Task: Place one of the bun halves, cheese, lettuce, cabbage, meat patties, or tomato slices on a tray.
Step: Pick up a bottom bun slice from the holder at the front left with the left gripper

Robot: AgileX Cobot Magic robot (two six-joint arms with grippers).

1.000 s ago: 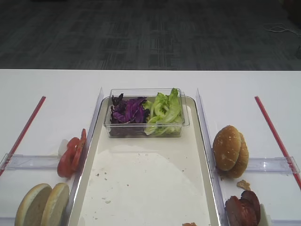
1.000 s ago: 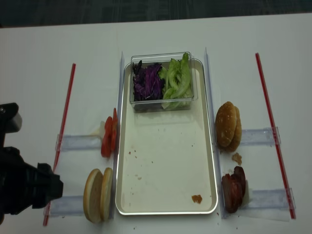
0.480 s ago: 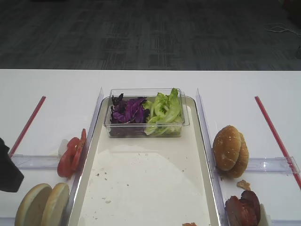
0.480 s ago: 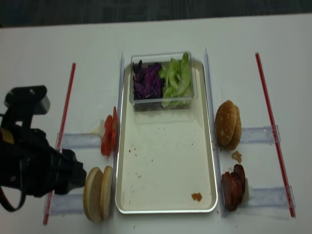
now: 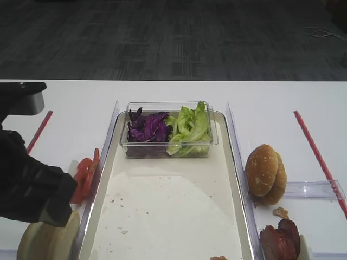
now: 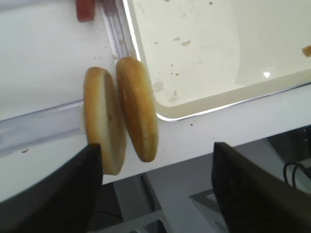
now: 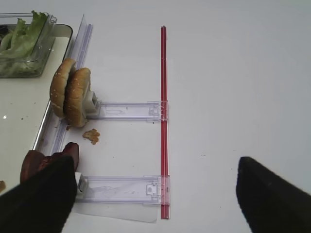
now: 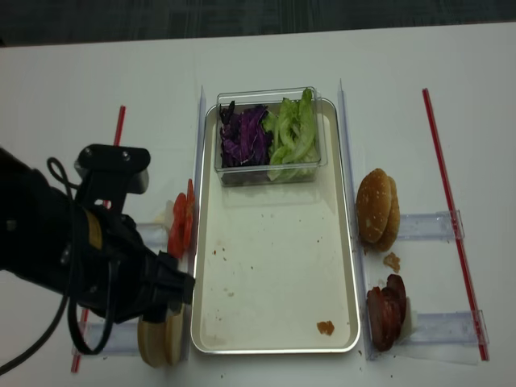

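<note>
Bun halves (image 6: 121,116), pale, flat and round, are standing on edge just beside the off-white rimmed tray (image 6: 204,104); left gripper (image 6: 155,189) is hovering spread wide. Jaws should be straddling one half squarely.

white table (image 8: 266,56): tray (image 8: 347,242), red strips (image 8: 451,218), buns (image 8: 376,208)

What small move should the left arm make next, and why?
Probably lower the left end effector straight down around a bun half. Its jaws stand wide open and hold nothing, and the two bun halves stand on edge side by side between the fingers in the wrist view, beside the tray, which has only crumbs on its near part.
</note>
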